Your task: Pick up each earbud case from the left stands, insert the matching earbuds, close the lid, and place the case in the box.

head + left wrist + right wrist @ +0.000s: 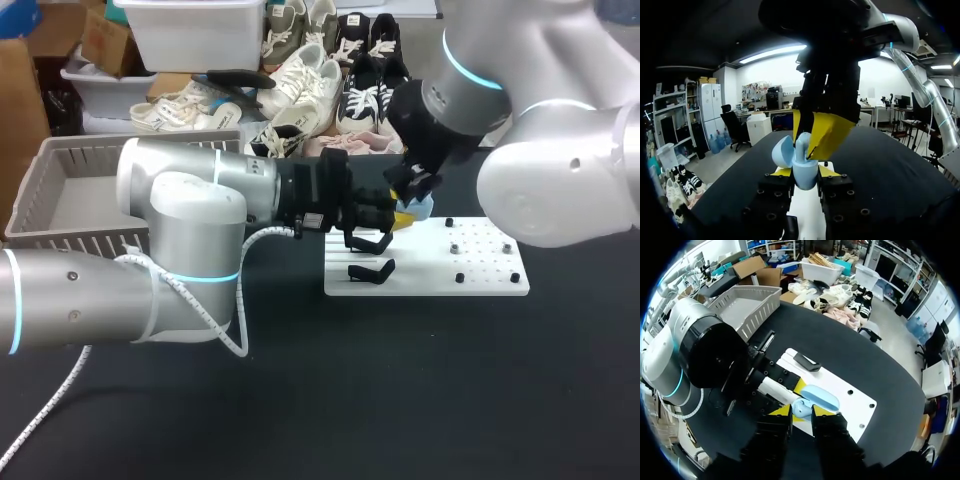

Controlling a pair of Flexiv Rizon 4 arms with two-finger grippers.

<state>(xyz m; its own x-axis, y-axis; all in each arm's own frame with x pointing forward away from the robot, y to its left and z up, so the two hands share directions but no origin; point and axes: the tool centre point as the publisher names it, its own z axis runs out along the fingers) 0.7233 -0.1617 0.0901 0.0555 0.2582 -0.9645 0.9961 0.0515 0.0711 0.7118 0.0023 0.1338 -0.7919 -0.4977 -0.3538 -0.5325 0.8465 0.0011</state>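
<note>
A pale blue earbud case (805,175) with its lid (782,152) swung open is held over the white stand board (425,280). My left gripper (805,171) is shut on the case's body from both sides. My right gripper (807,140) hangs straight over the open case, right at a pale blue earbud (801,144) that stands up out of it. In the head view the two grippers meet at the board's back left, where the case (421,208) shows between them. From the right wrist the case (817,397) lies just ahead of my right gripper (801,415).
Two black case stands (370,270) sit on the board's left part, and small pegs (480,250) dot its right part. A grey slatted basket (60,190) stands at the table's far left. Shoes and bins crowd the back edge.
</note>
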